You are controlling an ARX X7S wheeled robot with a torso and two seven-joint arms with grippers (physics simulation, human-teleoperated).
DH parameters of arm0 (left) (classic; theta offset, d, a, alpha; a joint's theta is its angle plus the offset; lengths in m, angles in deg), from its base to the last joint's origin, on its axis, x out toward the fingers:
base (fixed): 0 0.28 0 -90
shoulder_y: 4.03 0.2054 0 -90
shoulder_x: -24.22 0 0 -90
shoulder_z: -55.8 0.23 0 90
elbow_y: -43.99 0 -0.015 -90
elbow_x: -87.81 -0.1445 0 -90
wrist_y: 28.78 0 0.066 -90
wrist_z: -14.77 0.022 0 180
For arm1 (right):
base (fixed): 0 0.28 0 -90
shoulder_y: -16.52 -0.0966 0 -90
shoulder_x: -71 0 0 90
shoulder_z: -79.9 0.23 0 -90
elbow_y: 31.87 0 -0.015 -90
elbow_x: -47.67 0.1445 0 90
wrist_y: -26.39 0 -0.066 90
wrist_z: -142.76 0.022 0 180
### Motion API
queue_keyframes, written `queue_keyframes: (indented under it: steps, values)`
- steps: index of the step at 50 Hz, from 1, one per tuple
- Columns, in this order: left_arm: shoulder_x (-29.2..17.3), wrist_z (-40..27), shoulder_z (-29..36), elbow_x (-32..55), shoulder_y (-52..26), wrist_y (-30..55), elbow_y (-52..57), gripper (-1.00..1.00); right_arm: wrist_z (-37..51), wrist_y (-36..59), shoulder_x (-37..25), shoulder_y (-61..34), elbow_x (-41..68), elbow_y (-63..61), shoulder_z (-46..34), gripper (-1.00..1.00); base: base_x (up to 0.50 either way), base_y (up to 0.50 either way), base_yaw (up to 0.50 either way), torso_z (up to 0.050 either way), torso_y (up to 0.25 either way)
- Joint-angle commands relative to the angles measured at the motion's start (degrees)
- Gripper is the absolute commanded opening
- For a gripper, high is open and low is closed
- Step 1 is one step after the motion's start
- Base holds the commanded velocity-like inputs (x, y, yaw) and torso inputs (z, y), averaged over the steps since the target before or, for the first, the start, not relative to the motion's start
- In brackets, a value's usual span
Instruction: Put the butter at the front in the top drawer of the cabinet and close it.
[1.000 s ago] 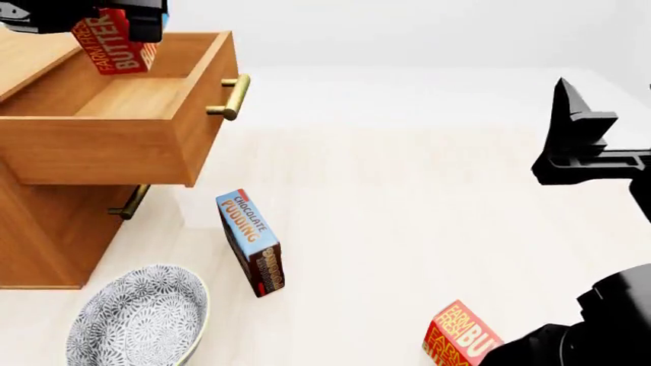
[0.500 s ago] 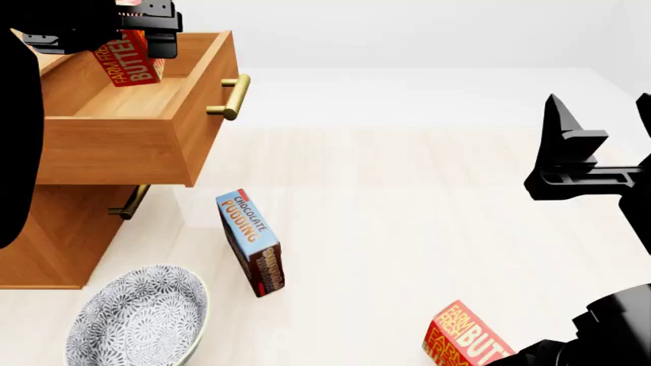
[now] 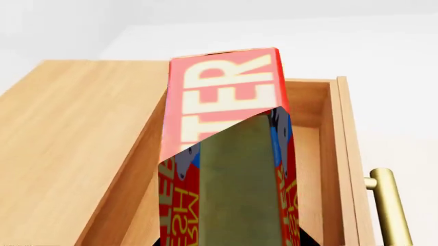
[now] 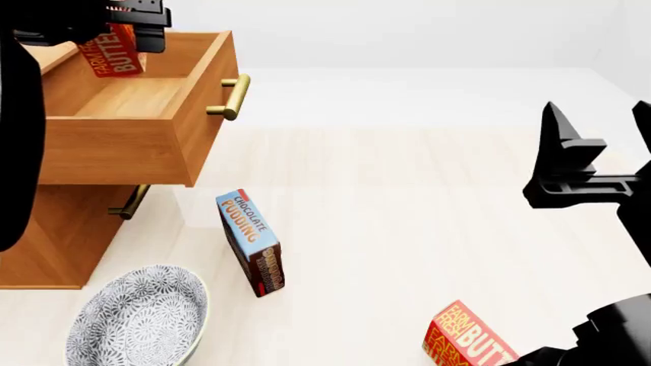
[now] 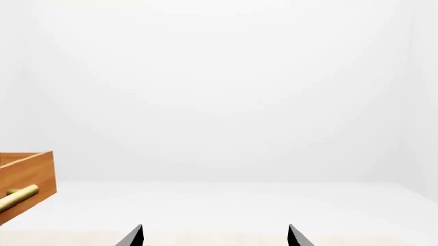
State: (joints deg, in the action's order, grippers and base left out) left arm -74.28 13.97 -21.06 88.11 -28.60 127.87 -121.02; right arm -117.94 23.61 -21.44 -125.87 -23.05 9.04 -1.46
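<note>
Right wrist view. The corner of the top drawer (image 5: 31,177), light brown wood, enters at one edge with the end of its brass bar handle (image 5: 19,197) projecting from the front. Two dark fingertips (image 5: 134,237) of the right tool (image 5: 213,237) stand well apart with nothing between them. Beyond lies a pale surface (image 5: 226,205) and a white backdrop.

A bare simulated test space dressed with household goods, not a furnished room: blank white walls and a pale wood-grain floor (image 4: 407,213) surround a light wooden cabinet (image 4: 41,236) with brass-handled drawers. Kitchen-type items sit directly on the floor, including a chocolate pudding box (image 4: 252,242), a patterned bowl (image 4: 137,316) and a butter carton (image 4: 466,335). The flat, shadowless surfaces mark it as rendered.
</note>
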Motion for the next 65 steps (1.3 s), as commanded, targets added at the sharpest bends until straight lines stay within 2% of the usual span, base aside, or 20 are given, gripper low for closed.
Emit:
queue_keyframes:
  steps: [1, 12, 65]
  values:
    - [-0.3, -1.7, 1.6, -0.5, -1.2, -0.8, 0.0, -1.0, -0.9, 0.3, -0.1, 0.2, -0.7, -0.2, -0.1, 1.0, 0.0, 0.0, 0.0, 0.0, 0.0]
    - [-0.3, -1.3, 2.8, -0.3, -0.1, -1.5, 0.0, -1.0, -1.2, 0.0, 0.2, 0.8, -0.6, -0.6, 0.3, 1.0, 0.0, 0.0, 0.0, 0.0, 0.001]
    - [-0.8, -4.1, -0.1, -0.2, 4.8, -3.5, 0.0, -1.0, -1.9, 0.0, 0.7, 4.0, 0.7, -2.9, 1.3, 1.0, 0.0, 0.0, 0.0, 0.001, 0.001]
